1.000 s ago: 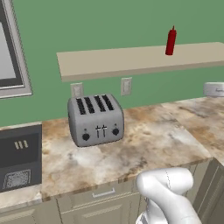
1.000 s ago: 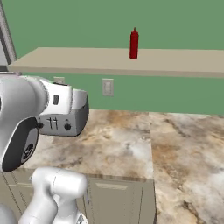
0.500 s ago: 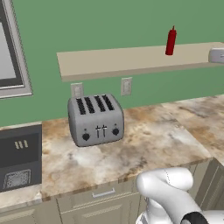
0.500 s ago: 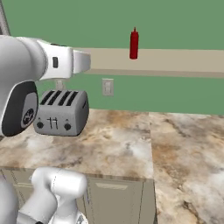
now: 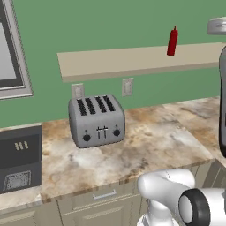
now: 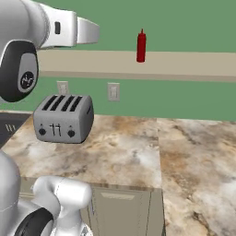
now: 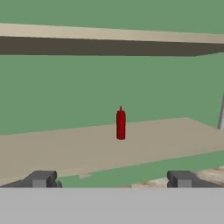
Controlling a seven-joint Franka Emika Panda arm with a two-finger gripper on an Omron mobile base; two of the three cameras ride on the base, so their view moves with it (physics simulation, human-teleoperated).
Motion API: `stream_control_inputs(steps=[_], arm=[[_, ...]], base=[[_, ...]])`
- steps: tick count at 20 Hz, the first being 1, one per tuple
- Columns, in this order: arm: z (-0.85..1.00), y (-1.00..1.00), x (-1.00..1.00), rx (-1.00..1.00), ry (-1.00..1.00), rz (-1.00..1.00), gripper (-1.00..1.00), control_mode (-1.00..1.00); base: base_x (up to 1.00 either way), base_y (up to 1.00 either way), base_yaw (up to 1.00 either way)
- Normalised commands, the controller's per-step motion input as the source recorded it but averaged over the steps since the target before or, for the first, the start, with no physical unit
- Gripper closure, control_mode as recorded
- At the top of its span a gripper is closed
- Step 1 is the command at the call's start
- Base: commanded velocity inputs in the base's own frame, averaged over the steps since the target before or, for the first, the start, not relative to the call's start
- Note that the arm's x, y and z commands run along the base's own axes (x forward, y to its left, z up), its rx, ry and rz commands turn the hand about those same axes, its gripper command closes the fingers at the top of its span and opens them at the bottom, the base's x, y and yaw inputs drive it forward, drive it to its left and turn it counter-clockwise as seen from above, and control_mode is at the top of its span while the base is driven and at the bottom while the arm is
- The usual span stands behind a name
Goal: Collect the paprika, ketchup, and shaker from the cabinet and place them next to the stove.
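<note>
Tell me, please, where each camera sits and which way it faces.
Left base view: behind the arm on its left, facing the toaster, shelf and ketchup; white arm lower right.
Right base view: behind on its right, same toaster, shelf, ketchup; arm at left.
Hand view: on the hand, level with the shelf, facing the ketchup; open pincer tips below.
All three share ketchup and shelf.

arm raised, gripper (image 7: 111, 179) — jaws wide apart

Tan cabinet (image 5: 110, 64) board with upright ketchup (image 5: 172, 42) (toaster (image 5: 97, 120) on marble counter (image 5: 154, 141) below)
</note>
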Motion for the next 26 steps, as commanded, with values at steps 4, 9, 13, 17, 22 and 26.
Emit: stream_control_inputs(steps=[4, 9, 13, 17, 22, 26], arm=[[0.20, -0.13, 0.28, 0.00, 0.00, -0.08, -1.00, -1.00], [0.00, -0.01, 0.43, 0.00, 0.00, -0.02, -1.00, -1.00], [0.00, -0.01, 0.63, 0.00, 0.01, 0.01, -1.00, -1.00], [0.00, -0.09, 0.61, 0.02, -0.03, 0.07, -1.00, -1.00], [0.00, -0.17, 0.46, 0.04, -0.09, 0.09, -1.00, -1.00], [0.00, -0.28, 0.41, 0.01, -0.07, 0.08, -1.00, -1.00]], base=[[0.00, 0.00, 0.00], [0.00, 0.00, 0.00], [0.00, 0.00, 0.00], [0.00, 0.00, 0.00], [0.00, 0.00, 0.00], [0.00, 0.00, 0.00]])
